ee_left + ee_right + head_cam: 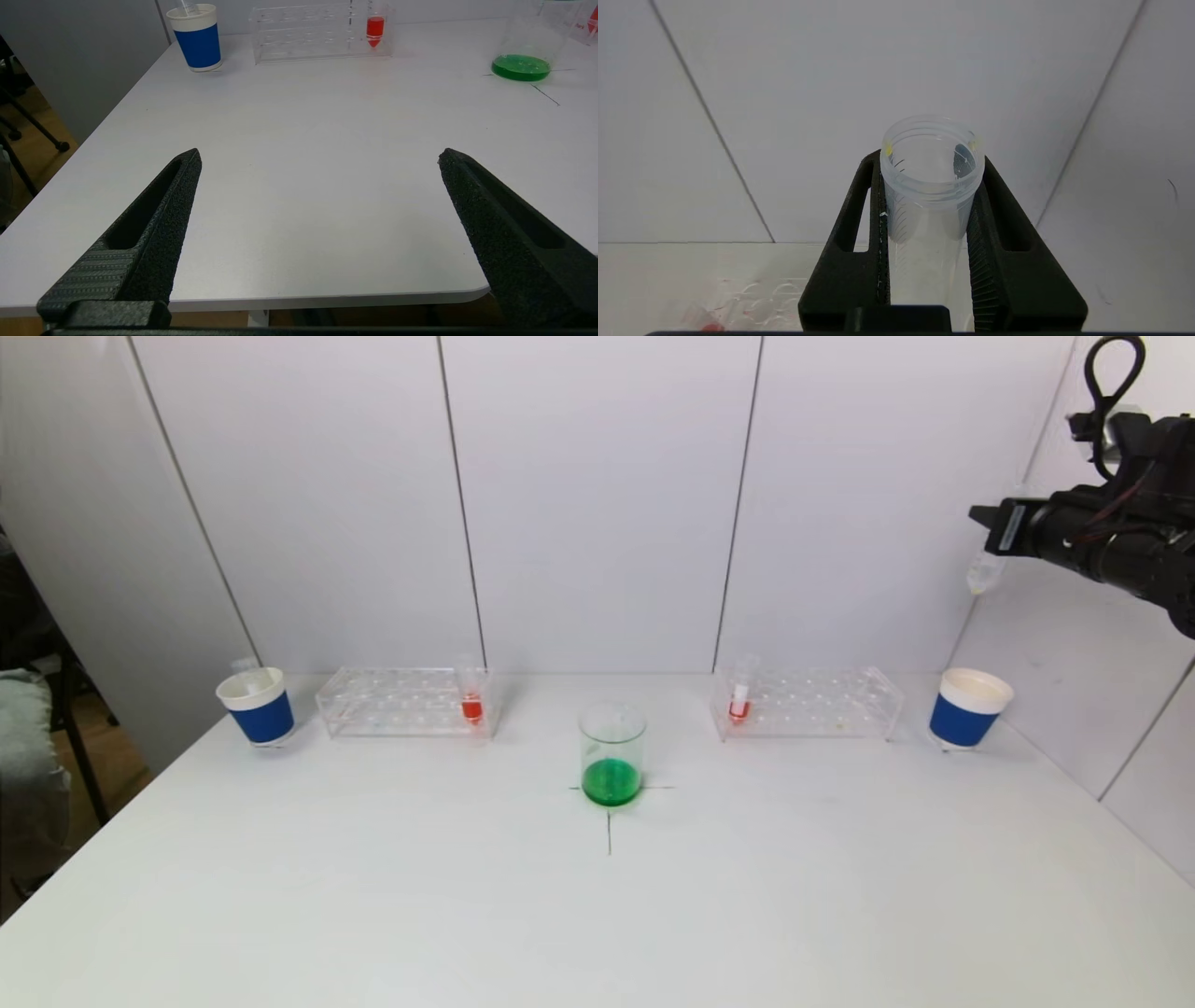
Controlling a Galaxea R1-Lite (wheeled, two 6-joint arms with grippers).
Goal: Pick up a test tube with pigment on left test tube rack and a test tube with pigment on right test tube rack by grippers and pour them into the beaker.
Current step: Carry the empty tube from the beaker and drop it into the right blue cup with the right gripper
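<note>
My right gripper [991, 527] is raised high at the far right and is shut on a clear, empty-looking test tube [985, 574], above the right blue cup [969, 707]. In the right wrist view the tube [931, 186] stands upright between the jaws of the gripper [931, 161], open mouth up. The beaker [611, 751] with green liquid stands at the table's middle. A red-filled tube [471, 700] stands in the left rack [401, 702], another [739, 700] in the right rack [808, 703]. My left gripper [320, 156] is open and empty over the table's front left edge.
A blue cup [257, 707] with a clear tube in it stands left of the left rack. The left wrist view shows that cup [198, 39], the left rack [303, 32] and the beaker [523, 60]. White wall panels stand close behind the racks.
</note>
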